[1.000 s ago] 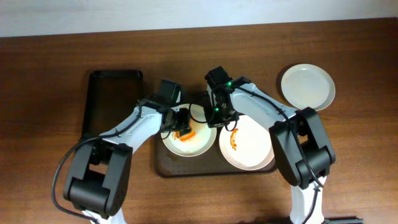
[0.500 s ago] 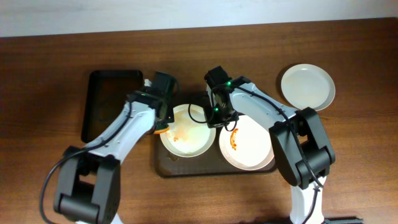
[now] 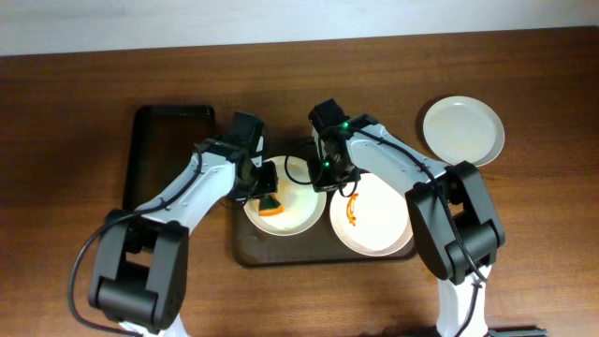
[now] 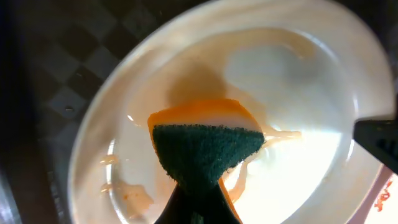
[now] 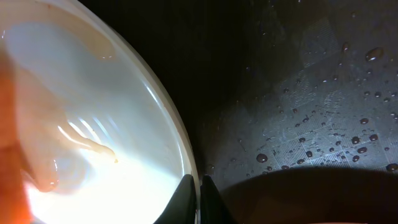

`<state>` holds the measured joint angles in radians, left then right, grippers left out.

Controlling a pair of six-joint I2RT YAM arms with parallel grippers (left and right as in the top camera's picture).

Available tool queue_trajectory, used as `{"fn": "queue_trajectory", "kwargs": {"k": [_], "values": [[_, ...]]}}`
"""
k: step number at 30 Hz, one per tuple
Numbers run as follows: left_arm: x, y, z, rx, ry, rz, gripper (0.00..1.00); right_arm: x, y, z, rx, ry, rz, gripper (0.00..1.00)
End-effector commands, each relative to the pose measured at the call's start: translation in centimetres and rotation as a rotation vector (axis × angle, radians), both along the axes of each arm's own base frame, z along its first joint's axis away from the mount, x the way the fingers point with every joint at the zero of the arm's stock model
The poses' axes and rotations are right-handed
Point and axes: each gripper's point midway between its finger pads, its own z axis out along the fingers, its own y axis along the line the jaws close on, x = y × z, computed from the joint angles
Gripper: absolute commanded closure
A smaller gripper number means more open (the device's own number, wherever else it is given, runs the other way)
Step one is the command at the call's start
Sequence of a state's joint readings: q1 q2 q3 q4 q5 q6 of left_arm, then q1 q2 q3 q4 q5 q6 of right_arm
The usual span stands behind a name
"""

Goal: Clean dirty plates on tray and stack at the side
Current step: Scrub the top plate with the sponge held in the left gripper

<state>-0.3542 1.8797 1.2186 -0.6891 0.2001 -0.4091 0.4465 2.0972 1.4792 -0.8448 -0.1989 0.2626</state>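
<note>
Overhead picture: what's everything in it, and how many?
table: one, brown wood; under everything.
tray: one, dark brown; table's middle.
plates: three, creamy white; two on the tray, one on the table, upper right.
black tray: one; left of the brown one.
sponge: one, orange and green; on the left plate.
sauce: one smear, orange-red; on the tray's right plate.
arms: two, white and black; left tool shut on the sponge, right tool pinching the left plate's rim.

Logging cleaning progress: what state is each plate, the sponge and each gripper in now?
left plate: on tray, wet, thin sauce film
right plate: on tray, orange smear, dirty
side plate: on table, looks clean
sponge: pressed on left plate
left gripper: shut on sponge
right gripper: shut on left plate's rim
</note>
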Motion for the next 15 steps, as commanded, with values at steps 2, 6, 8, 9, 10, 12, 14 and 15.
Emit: {"fn": "queue_trajectory", "kwargs": {"k": [2,6,8,9,10,12,14,15], "values": [[-1.2,-1.2,-1.6,-0.050,0.071,-0.021,1.00,-0.1,-1.8,-1.0,-0.076,0.004,-0.024,0.96],[-1.7,-1.7,-2.1,-0.045,0.085,-0.038,1.00,-0.1,-1.8,-1.0,-0.076,0.004,-0.024,0.96],[-1.7,-1.7,-3.0,-0.025,0.086,-0.056,1.00,-0.2,-1.8,-1.0,-0.078,0.007,-0.024,0.96],[-1.8,-1.4,-3.5,-0.011,0.089,-0.053,1.00,-0.2,-1.8,-1.0,-0.078,0.008,-0.024,0.96],[-1.9,-1.3,-4.3,-0.003,0.092,-0.052,1.00,-0.3,-1.8,-1.0,-0.079,0.010,-0.024,0.96],[-2.0,-1.1,-5.9,0.002,0.083,-0.050,1.00,-0.4,-1.9,-1.0,-0.081,0.013,-0.024,0.96],[-1.5,1.4,-7.2,0.143,0.047,-0.025,1.00,-0.4,-1.9,-1.0,-0.081,0.014,-0.024,0.96],[-1.1,3.5,-7.4,0.260,0.024,-0.007,1.00,-0.4,-1.9,-1.0,-0.083,0.016,-0.024,0.96]]}}
